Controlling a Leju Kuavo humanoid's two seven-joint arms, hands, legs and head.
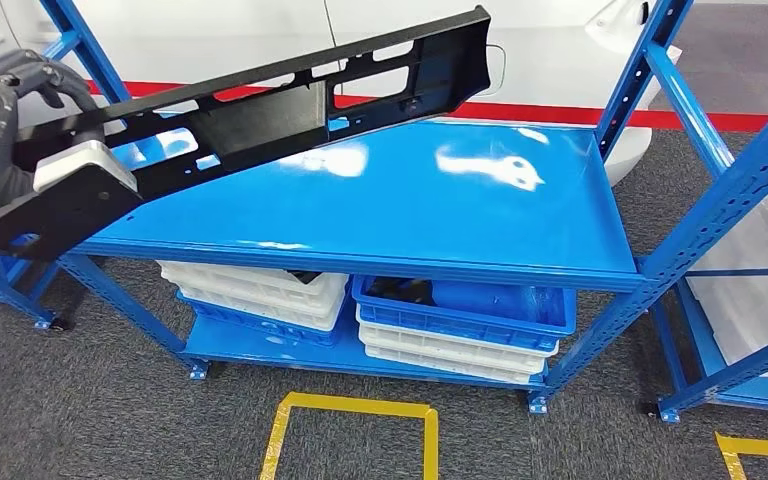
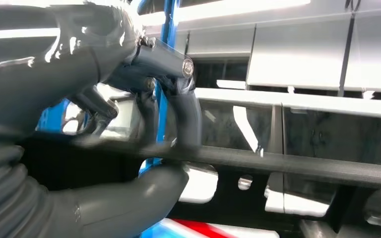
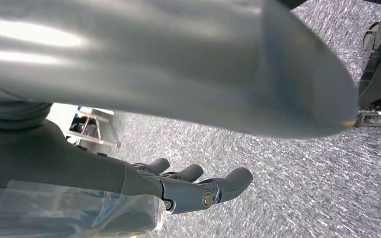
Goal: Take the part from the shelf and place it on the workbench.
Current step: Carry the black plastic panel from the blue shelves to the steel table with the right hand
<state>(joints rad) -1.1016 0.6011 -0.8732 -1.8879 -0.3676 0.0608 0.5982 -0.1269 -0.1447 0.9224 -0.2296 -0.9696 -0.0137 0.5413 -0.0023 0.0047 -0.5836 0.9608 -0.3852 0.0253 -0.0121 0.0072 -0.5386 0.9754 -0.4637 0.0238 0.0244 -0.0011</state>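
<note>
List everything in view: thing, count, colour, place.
part: one, black, long, held tilted above the top shelf.
rack: one, blue, top shelf bare and glossy.
second rack: one, blue, at the right edge.
crates: several, blue and white, stacked on the bottom shelf.
floor markings: yellow, on grey carpet in front.
left hand: one, grey, fingers wrapped around the part.
right hand: one, grey, hanging over the carpet, holding nothing.

Part: black. Shelf: glossy blue. Trays: white, plus blue crates. Floor: dark grey carpet, yellow tape lines. Left hand: dark grey.
</note>
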